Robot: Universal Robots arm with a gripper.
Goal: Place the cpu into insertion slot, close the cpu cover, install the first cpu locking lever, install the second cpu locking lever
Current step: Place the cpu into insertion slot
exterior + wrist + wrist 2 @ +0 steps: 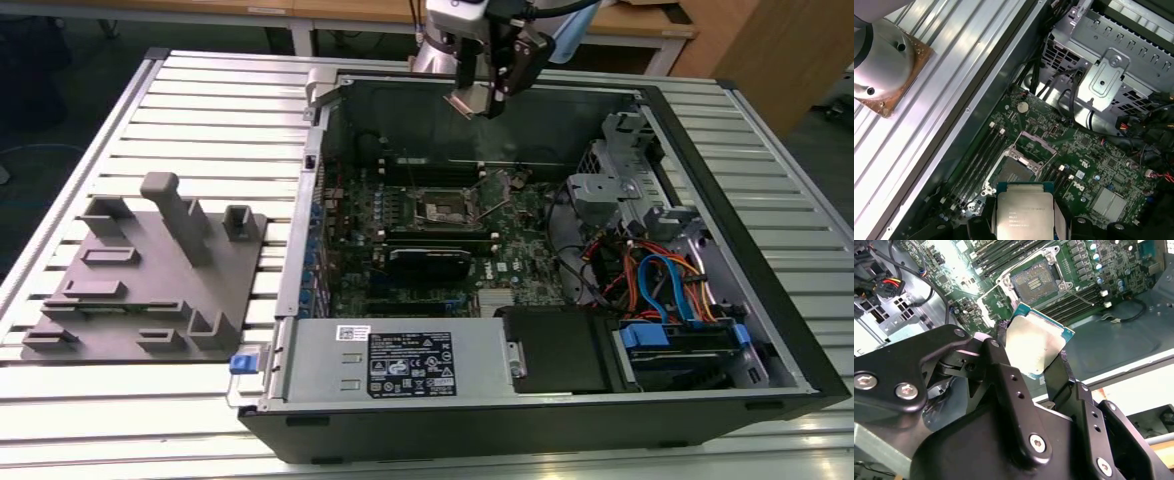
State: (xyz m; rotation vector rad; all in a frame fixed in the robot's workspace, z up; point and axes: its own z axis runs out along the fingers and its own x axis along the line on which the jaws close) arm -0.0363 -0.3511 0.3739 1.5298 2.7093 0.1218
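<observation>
Slatted grey worktop (200, 100); my end effector (1033, 352) grips the flat silver cpu (1036, 340); I'd level it above the dark square insertion slot (1033, 284).

Slatted metal worktable (200, 100), wooden furniture (767, 45) behind (dark floor (825, 150) at the edges)

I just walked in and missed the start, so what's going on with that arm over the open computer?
A robot arm's pincer is shut on the cpu, gripping it by two opposite edges and holding it in the air above the open computer case. On the green board inside, the insertion slot is empty with its contacts exposed, and the cpu cover looks swung open. The chip is not yet seated.
</observation>
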